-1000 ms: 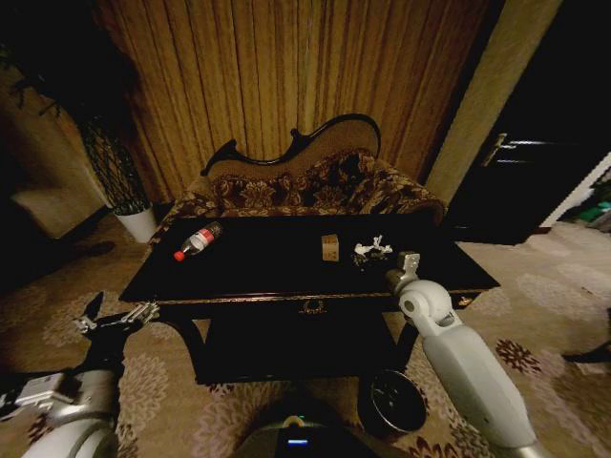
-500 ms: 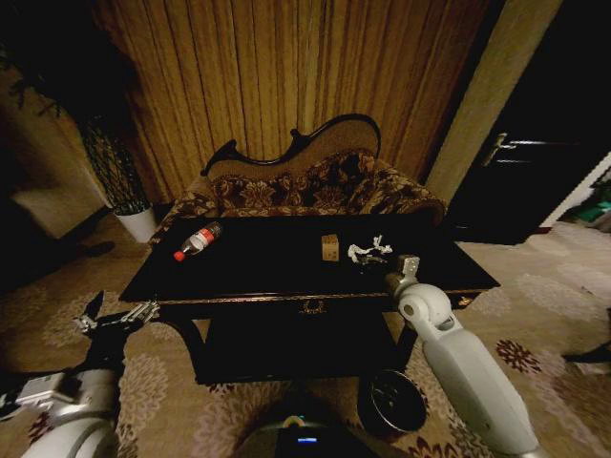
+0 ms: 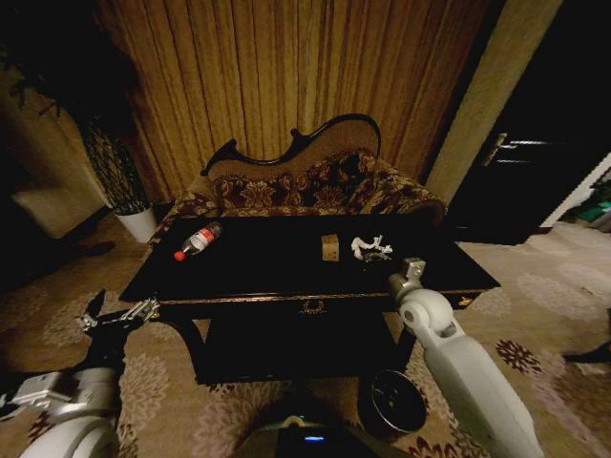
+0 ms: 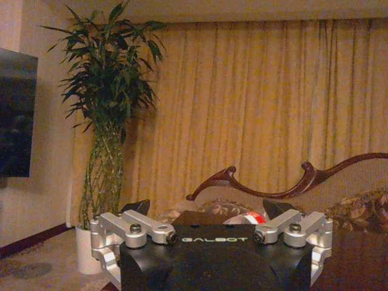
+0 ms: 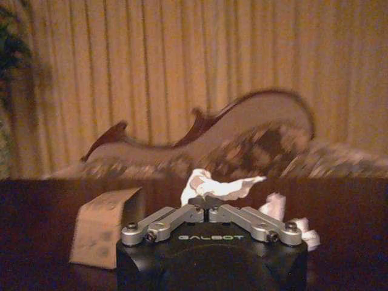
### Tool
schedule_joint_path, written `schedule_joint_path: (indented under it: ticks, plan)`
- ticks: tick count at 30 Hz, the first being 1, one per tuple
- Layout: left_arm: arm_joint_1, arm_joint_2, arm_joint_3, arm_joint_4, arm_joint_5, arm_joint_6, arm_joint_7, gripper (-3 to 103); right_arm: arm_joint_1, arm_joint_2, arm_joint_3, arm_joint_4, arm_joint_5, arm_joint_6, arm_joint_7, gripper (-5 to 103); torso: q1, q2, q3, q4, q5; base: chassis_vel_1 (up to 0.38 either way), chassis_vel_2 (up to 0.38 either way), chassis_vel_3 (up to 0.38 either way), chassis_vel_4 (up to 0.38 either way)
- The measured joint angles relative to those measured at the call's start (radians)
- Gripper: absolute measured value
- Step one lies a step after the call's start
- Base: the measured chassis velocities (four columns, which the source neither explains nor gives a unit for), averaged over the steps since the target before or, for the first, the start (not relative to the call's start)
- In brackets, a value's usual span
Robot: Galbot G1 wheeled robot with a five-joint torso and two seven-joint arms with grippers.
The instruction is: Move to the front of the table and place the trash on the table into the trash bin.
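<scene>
On the black table (image 3: 248, 277) lie a clear bottle (image 3: 198, 240) with a red cap at the left, a small tan box (image 3: 330, 247) in the middle and a crumpled white wrapper (image 3: 370, 248) just right of it. My right gripper (image 3: 387, 260) reaches over the table's front right part and is shut on the wrapper (image 5: 212, 185); the box (image 5: 103, 227) stands beside it. My left gripper (image 3: 119, 312) hangs open off the table's left front corner, holding nothing (image 4: 206, 212). The dark round trash bin (image 3: 393, 401) stands on the carpet under my right arm.
A floral sofa (image 3: 315, 186) stands behind the table before tan curtains. A tall plant in a white pot (image 3: 138, 221) is at the back left. A dark door (image 3: 535, 172) is on the right. Patterned carpet surrounds the table.
My right arm has drawn slightly back and right, and the wrapper at its fingertips has shifted and changed shape a little. The left arm, bottle and box stayed put.
</scene>
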Motion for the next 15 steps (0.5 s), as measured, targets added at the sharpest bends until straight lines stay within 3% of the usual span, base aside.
schedule_joint_path:
  ticks: [2, 6, 15]
  plan:
    - [-0.009, 0.01, -0.006, 0.0, -0.011, 0.0, 0.0, 100, -0.067, 0.003, 0.071, 0.047, -0.015, 0.038, -0.001, 0, 0.0, 0.0, 0.0, -0.0002, 0.0, 0.0, 0.0, 0.0, 0.0]
    - [-0.019, 0.02, -0.012, 0.0, -0.01, 0.0, 0.0, 100, -0.104, 0.008, 0.11, 0.081, -0.02, 0.04, 0.0, 0, 0.0, 0.0, 0.0, 0.0, -0.0001, 0.0, 0.0, 0.0, 0.0]
    - [-0.043, 0.042, -0.029, 0.02, 0.01, 0.0, -0.001, 100, -0.196, 0.007, 0.178, 0.163, -0.009, -0.004, 0.0, 0, 0.0, 0.0, 0.0, 0.0, -0.0001, 0.0, 0.0, 0.0, 0.0]
